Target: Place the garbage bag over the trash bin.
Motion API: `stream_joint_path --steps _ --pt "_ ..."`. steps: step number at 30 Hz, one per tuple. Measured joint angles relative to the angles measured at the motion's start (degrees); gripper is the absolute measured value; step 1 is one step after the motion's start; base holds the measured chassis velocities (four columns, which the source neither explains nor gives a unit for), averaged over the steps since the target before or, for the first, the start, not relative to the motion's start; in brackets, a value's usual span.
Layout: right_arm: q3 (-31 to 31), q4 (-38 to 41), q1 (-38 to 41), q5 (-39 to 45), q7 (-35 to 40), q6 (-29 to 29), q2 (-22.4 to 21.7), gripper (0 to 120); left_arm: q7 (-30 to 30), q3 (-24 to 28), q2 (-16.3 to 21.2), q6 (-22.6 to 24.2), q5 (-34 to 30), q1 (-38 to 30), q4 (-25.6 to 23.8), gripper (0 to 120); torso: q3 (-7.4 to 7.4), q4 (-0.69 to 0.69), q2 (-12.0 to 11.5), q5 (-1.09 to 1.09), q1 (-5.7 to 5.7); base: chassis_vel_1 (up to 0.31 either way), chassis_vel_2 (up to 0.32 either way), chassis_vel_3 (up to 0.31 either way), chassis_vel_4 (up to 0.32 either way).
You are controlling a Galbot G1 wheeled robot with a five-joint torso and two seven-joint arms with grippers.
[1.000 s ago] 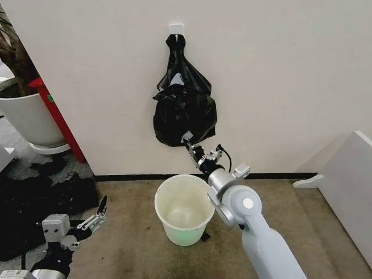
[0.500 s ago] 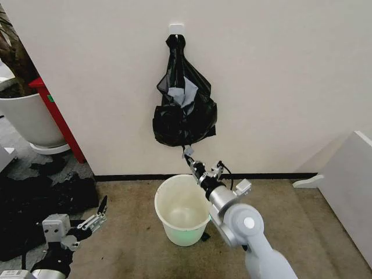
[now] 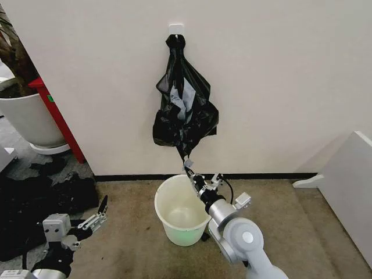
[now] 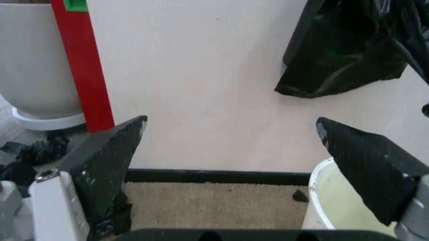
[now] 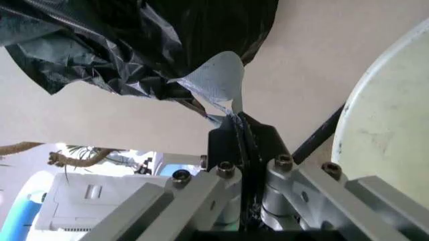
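The garbage bag [image 3: 185,113] is a glossy black wrinkled sack hanging from a white wall hook [image 3: 176,28], drawn down into a thin tail. My right gripper [image 3: 188,166] is shut on that tail just above the far rim of the trash bin [image 3: 181,232], a round white bucket on the carpet. The right wrist view shows the gripper [image 5: 238,125] pinching the bag [image 5: 154,45] beside the bin [image 5: 389,125]. My left gripper [image 3: 96,218] waits low at the left, open; between its fingers [image 4: 107,160] the wall, the bag [image 4: 348,50] and the bin's rim [image 4: 320,198] show.
A large white planter [image 3: 26,116] and a red post [image 3: 58,119] stand at the left by the wall. Bulky black bundles [image 3: 40,197] lie on the floor beside my left arm. A white panel [image 3: 349,186] leans at the right.
My right gripper has moved down toward the bin with the bag's lower end in it, stretching the bunched sack longer. The left arm has stayed put.
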Motion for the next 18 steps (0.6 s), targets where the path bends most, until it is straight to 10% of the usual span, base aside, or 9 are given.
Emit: stream_joint_path --steps 18 --pt "0.43 2.73 3.8 0.21 0.22 0.04 -1.67 0 0.01 0.38 -0.01 -0.12 0.08 -0.37 0.0 100 0.0 0.0 0.0 0.0 0.0 0.0 0.0 0.0 0.0"
